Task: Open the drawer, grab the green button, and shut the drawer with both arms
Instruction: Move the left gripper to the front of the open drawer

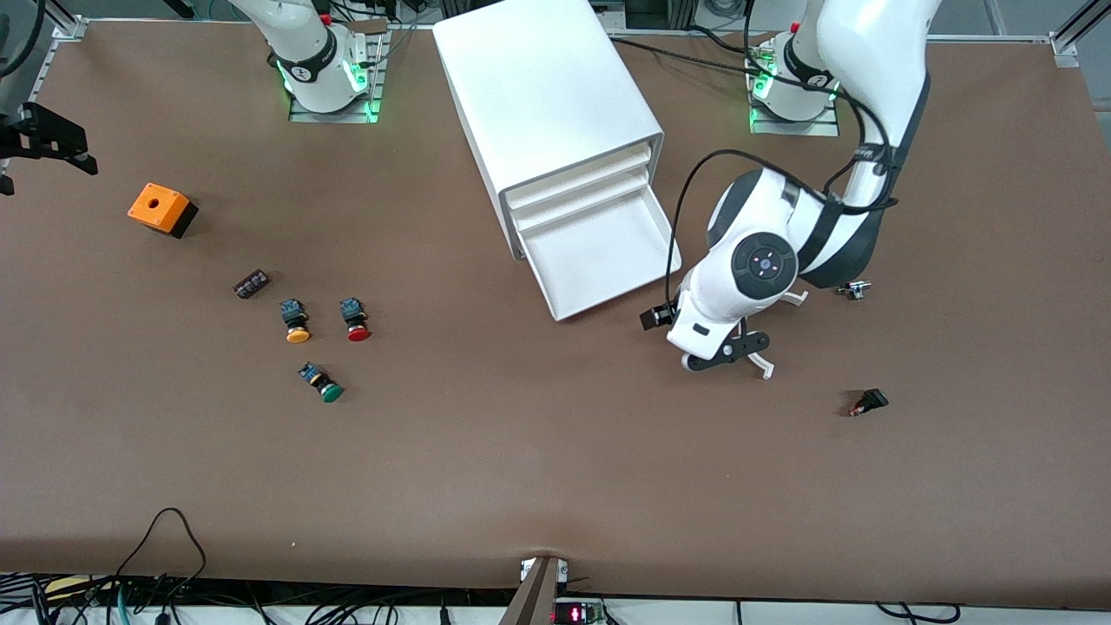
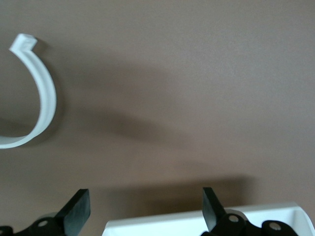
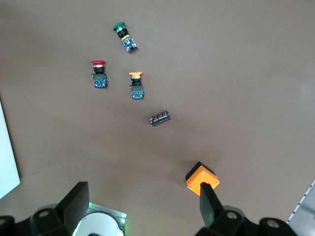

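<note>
The white cabinet (image 1: 547, 95) stands at the middle of the table by the robots' bases. Its lowest drawer (image 1: 616, 291) is pulled out and its tray shows nothing inside. The two drawers above it are in. The green-capped button (image 1: 323, 384) lies on its side on the table toward the right arm's end, also in the right wrist view (image 3: 124, 35). My left gripper (image 1: 725, 351) is open and empty, low over the table beside the drawer's front corner; its own view (image 2: 144, 199) shows the table and a white curved strip. My right gripper (image 3: 142, 196) is open and empty, high over the table.
A yellow-capped button (image 1: 295, 321) and a red-capped one (image 1: 354, 319) lie just farther from the camera than the green one. Near them are a small dark part (image 1: 252, 284) and an orange box (image 1: 161, 208). A white curved strip (image 2: 42, 103) lies by the left gripper. A small black part (image 1: 868, 403) lies nearby.
</note>
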